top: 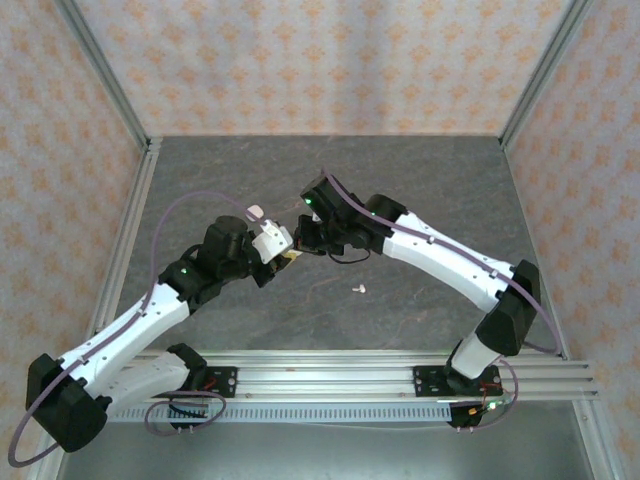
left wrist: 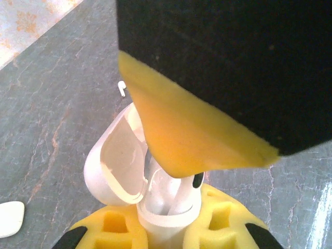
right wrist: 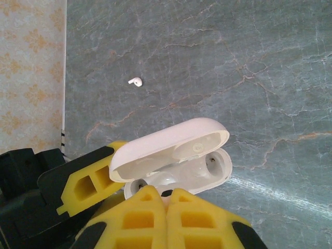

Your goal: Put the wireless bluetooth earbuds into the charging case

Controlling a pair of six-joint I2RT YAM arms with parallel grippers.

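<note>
From above, the left gripper point(top: 284, 252) and right gripper point(top: 301, 240) meet at centre, one loose earbud point(top: 360, 288) lying near-right of them; the left wrist shows the left gripper point(left wrist: 166, 231) clamping one open case point(left wrist: 116, 168) with no seated earbud; the right wrist shows the right gripper point(right wrist: 166, 203) pinched together at the case mouth.

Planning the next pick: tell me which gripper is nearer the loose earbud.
Right. The right gripper sits just beyond and left of the loose earbud; the left gripper, holding the charging case, is farther left.
</note>
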